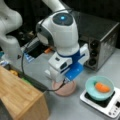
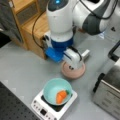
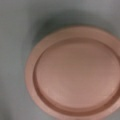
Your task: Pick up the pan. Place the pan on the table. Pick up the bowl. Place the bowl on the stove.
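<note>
Where wrist view points straight down: pan [image 3: 75, 75] fills most of frame, flat on grey table [image 3: 12, 50], no fingers showing. Gripper [image 1: 61, 81] low over pan [image 1: 67, 89] in both front views, gripper [image 2: 75, 67] tip hidden behind its own white body, so jaw state cannot tell; contact with pan [image 2: 73, 72] also unclear. Pan resting on table [image 1: 60, 110], beside stove [image 1: 100, 102], not on it. White stub handle [image 2: 85, 53] sticking out from pan rim, away from stove. Bowl [image 2: 57, 91] sitting on stove [image 2: 50, 108], orange carrot-like item [image 2: 61, 96] inside bowl. Same bowl [image 1: 99, 87] at a front view's right. Wooden block [image 1: 22, 97] at a front view's bottom left, toaster oven [image 1: 100, 40] farther back at right.
</note>
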Controlling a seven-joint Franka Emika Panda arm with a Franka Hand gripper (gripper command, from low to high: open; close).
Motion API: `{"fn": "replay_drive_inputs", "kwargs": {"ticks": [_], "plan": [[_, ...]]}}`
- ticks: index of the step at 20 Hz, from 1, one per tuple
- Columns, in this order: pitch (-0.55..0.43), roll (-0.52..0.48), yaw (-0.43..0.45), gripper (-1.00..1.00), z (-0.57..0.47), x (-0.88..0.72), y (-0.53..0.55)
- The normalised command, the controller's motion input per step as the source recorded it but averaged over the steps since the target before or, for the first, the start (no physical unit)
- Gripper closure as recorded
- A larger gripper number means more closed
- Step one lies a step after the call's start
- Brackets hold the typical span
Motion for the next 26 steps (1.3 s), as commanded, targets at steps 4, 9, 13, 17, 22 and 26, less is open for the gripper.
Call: {"fn": "replay_drive_inputs", "kwargs": {"ticks": [4,9,13,17,22,26], "plan": [[-0.142,-0.187,0.099,-1.0,-0.15,-0.56,0.13],[-0.173,-0.137,0.127,-1.0,-0.15,-0.47,0.09],[-0.214,-0.114,0.191,-1.0,-0.12,-0.43,0.03],[-0.232,-0.112,0.187,-1.0,-0.17,-0.53,-0.03],[-0.233,-0.096,0.151,-1.0,-0.16,-0.63,-0.01],[-0.261,-0.085,0.147,-1.0,-0.22,-0.66,-0.02]]}}
